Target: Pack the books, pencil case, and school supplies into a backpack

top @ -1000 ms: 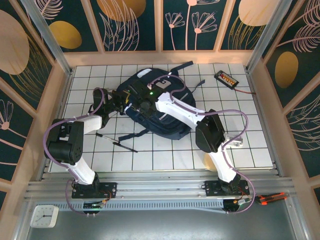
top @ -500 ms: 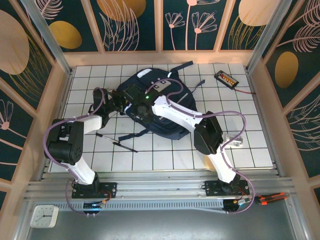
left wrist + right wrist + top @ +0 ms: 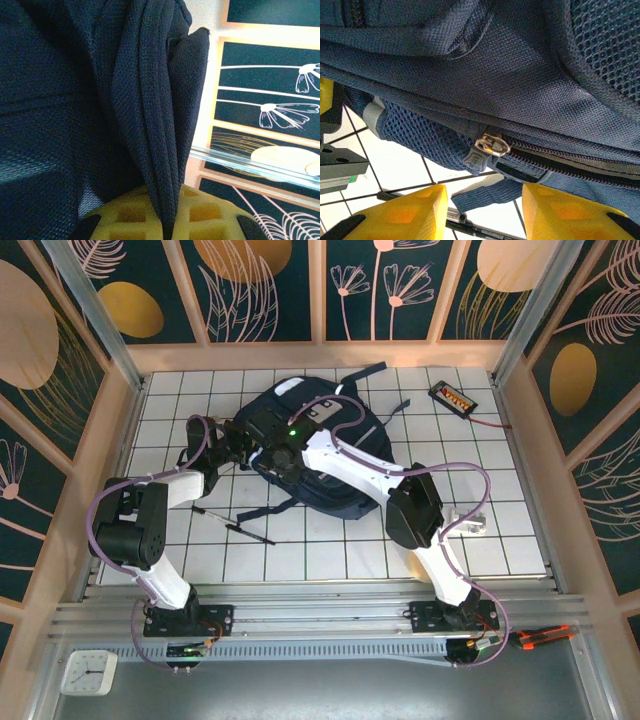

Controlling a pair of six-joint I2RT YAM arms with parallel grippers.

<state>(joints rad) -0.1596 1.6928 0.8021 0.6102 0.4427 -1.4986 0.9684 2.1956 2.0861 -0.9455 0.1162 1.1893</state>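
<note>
On the left, the left arm bends out to the side and reaches in to the left side of the backpack (image 3: 285, 405). The backpack is big and dark blue. It lies on the white table (image 3: 500, 530), in the middle and toward the back.

The left gripper (image 3: 167, 225) is pressed together on a fold of the backpack's dark cloth. From its own camera we see the fold go down between the two yellow fingers (image 3: 125, 217). The cloth stands up from them like a ridge.

In front of that arm, the pen (image 3: 232, 525) lies on the table. It is thin and black and sits slanted, near the front left of the backpack.

In the middle, the right arm reaches in from the right, across the top of the backpack. The right gripper (image 3: 482, 192) is at the backpack's left front edge, close to the left gripper. Its yellow fingers (image 3: 405, 215) are spread apart and hold nothing. A silver zip pull (image 3: 491, 144) sits just past the gap between them, and the zip next to it looks open. We cannot tell if the fingers touch the pull. Below it we see white tiles, a blue strap (image 3: 505, 189) and the pen.

At the back right, a small black box (image 3: 452, 397) with orange buttons lies on the table, well apart from the backpack.
</note>
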